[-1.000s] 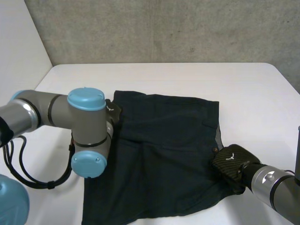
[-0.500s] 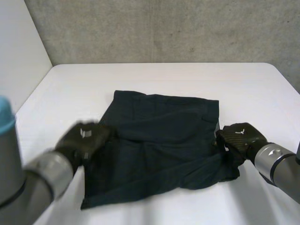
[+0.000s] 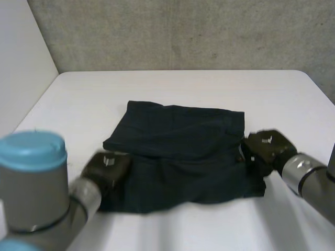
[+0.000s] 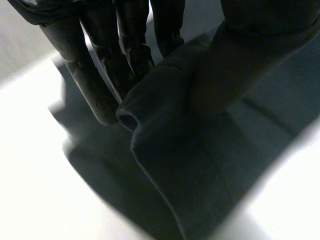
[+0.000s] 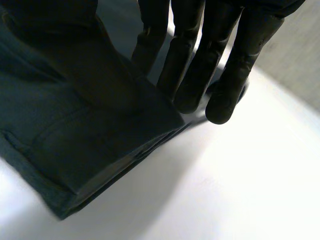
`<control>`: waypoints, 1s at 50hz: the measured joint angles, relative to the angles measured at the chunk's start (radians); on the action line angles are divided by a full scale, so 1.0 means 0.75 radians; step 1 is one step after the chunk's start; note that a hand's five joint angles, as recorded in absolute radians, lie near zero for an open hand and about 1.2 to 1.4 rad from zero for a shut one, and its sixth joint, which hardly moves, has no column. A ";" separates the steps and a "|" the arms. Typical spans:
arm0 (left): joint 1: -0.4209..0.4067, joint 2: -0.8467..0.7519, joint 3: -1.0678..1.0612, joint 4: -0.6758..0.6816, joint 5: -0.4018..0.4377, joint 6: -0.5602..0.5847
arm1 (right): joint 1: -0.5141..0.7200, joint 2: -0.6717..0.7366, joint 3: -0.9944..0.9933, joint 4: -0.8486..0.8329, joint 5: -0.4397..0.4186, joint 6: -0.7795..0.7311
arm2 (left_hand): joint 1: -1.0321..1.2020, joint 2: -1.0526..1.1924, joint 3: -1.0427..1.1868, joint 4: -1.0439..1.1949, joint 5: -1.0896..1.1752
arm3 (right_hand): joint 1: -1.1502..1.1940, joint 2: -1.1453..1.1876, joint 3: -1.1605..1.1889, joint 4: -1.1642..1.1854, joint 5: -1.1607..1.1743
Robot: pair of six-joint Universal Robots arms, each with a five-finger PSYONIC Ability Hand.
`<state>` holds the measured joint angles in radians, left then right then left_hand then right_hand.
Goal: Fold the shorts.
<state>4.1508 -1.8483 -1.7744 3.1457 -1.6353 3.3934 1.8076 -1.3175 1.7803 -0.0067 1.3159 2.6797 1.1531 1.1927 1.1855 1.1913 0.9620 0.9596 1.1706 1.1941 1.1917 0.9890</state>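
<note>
Well, nearest me, my left robot hand (image 3: pixel 107 168) pinches the near-left corner of the dark shorts (image 3: pixel 183 157), with cloth trapped between its thumb and straight fingers (image 4: pixel 92 85). My right robot hand (image 3: pixel 267 149) pinches their right edge the same way. The shorts lie on the white surface (image 3: pixel 183 86), their near part gathered up. Both pinches look shallow, so I judge a layer could slip free, or uneven hand travel could skew the fold against the shorts' far edge. The wrist views show how much cloth each thumb traps. The head view gives the shorts' whole outline.
</note>
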 measured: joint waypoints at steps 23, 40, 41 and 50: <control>0.056 -1.201 1.793 0.171 -0.184 0.339 | 0.132 0.950 -1.296 -0.198 0.240 -0.240 | -0.921 -0.849 -0.829 -0.850 -0.769 | -0.629 -0.688 -0.653 -0.651 -0.626; 0.037 -0.958 1.489 -0.074 -0.035 0.253 | 0.117 0.503 -0.897 -0.041 0.217 0.033 | -1.282 -1.322 -1.298 -1.314 -1.221 | -1.004 -1.259 -1.314 -1.277 -1.221; 0.062 -0.786 1.234 -0.074 -0.015 0.229 | 0.110 0.377 -0.708 0.018 0.109 0.098 | -1.283 -1.322 -1.298 -1.314 -1.221 | -1.004 -1.259 -1.314 -1.277 -1.221; 0.118 -0.557 0.740 0.050 0.094 0.203 | 0.071 0.337 -0.446 0.058 -0.023 0.126 | -1.280 -1.322 -1.298 -1.314 -1.221 | -1.004 -1.259 -1.314 -1.277 -1.221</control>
<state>4.2396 -2.2659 -1.2191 3.1829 -1.5646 3.5458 1.8605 -1.0651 1.4456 0.0366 1.2989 2.7746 0.1928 0.2011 0.2122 0.2058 0.0462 0.2067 0.2267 0.2089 0.2340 0.0736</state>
